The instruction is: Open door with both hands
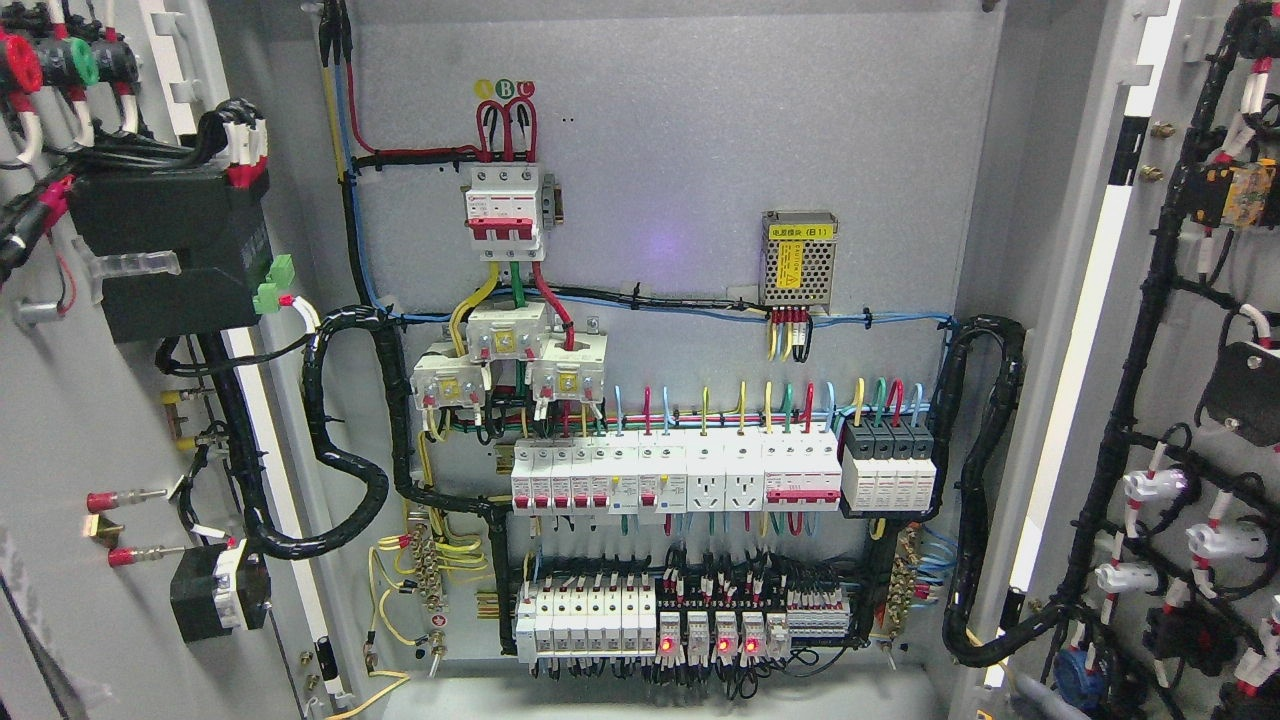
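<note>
From my seat I see two doors, both swung wide: the left door (90, 420) fills the picture's left edge and the right door (1180, 400) the right edge, each showing its wired inner face. Only part of one robot hand is in view, so I cannot tell how the fingers stand or whether they hold anything. Between the doors the grey back panel (700, 150) of the cabinet lies open to me. Near its top sits one red-and-white main breaker (505, 212) fed by three looped wires under three round labels. Below it I count three white current transformers (500, 362) clustered together. To the right hangs one perforated power supply (798, 258) with a yellow label. Two rows of breakers follow: the upper row (720, 472) and the lower row (680, 620), where three small red lamps glow. Two black cable looms (985, 480) curve along the panel's sides, one left, one right.
</note>
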`<move>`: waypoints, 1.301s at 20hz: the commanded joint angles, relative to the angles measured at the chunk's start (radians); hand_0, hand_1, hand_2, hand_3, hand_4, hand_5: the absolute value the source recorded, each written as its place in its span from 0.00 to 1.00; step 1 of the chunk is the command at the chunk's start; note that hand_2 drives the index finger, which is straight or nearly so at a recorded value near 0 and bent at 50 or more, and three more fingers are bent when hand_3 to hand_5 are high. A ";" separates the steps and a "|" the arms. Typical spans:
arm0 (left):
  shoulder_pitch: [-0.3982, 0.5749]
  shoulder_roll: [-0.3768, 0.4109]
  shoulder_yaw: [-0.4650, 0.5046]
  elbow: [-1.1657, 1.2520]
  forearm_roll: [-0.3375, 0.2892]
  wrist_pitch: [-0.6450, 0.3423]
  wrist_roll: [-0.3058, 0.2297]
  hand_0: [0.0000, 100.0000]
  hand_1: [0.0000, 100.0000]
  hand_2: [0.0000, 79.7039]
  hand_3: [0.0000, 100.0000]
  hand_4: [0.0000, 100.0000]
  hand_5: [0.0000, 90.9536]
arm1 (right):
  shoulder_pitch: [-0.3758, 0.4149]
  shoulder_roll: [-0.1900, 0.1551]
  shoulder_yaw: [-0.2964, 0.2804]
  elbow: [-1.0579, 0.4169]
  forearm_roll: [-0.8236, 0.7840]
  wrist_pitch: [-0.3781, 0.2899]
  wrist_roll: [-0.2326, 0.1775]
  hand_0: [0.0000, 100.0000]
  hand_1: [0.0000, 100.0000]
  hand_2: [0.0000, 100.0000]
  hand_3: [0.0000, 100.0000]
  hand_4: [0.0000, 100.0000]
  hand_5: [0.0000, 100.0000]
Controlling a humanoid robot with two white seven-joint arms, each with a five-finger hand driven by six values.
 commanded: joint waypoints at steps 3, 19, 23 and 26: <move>0.000 -0.068 0.115 -0.011 0.029 -0.024 0.003 0.00 0.00 0.00 0.00 0.00 0.00 | 0.025 -0.016 -0.113 -0.005 -0.055 -0.005 0.004 0.19 0.00 0.00 0.00 0.00 0.00; 0.013 -0.082 0.237 -0.011 0.130 -0.042 0.005 0.00 0.00 0.00 0.00 0.00 0.00 | 0.061 -0.035 -0.188 -0.004 -0.145 0.000 0.007 0.19 0.00 0.00 0.00 0.00 0.00; 0.033 -0.078 0.266 -0.009 0.177 -0.041 0.005 0.00 0.00 0.00 0.00 0.00 0.00 | 0.075 -0.035 -0.219 -0.004 -0.173 0.000 0.007 0.19 0.00 0.00 0.00 0.00 0.00; 0.046 -0.076 0.281 -0.009 0.184 -0.041 0.005 0.00 0.00 0.00 0.00 0.00 0.00 | 0.097 -0.033 -0.241 -0.004 -0.175 -0.003 0.007 0.19 0.00 0.00 0.00 0.00 0.00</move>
